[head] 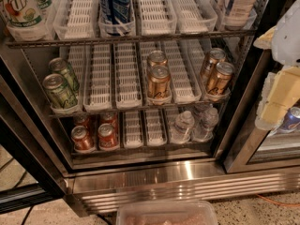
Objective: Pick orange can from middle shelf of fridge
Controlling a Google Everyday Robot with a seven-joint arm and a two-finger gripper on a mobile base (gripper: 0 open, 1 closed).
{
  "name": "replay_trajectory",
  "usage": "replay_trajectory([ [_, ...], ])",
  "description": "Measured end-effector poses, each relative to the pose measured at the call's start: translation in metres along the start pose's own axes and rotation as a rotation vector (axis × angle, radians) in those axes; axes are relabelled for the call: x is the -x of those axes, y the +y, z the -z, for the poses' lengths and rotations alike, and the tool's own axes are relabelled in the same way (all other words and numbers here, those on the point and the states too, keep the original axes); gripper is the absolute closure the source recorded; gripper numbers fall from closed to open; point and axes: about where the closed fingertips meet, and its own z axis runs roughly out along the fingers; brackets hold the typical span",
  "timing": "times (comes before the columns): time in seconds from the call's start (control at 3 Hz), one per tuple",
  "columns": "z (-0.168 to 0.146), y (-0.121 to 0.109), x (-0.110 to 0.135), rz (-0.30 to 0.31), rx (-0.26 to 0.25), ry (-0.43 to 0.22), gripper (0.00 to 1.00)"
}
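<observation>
The fridge [187,182] stands open in front of me. Its middle shelf [127,86] holds several copper-orange cans. One orange can [159,83] stands at the front of the centre lane with a second [157,58] behind it. Two more orange cans [219,78] [212,60] stand in the right lane. My gripper [277,100], cream and white, is at the right edge of the view, outside the fridge, to the right of the right-lane cans and touching none of them.
Two green cans [58,92] stand at the shelf's left. Red cans [82,138] and water bottles [182,125] fill the bottom shelf. Bottles [115,6] stand on the top shelf. A blue can [293,118] shows behind the gripper. A plastic tub [166,213] sits below.
</observation>
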Motion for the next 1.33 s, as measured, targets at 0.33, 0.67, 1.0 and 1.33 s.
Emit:
replay_trajectory([
  [0.33, 0.0000, 0.0000, 0.0000, 0.000, 0.000, 0.000, 0.00],
  [0.67, 0.0029, -0.0024, -0.0014, -0.022, 0.015, -0.052, 0.00],
  [1.0, 0.0036, -0.0061, -0.0050, -0.061, 0.045, -0.121, 0.00],
  [1.33, 0.0035, -0.0061, -0.0050, -0.061, 0.045, -0.121, 0.00],
])
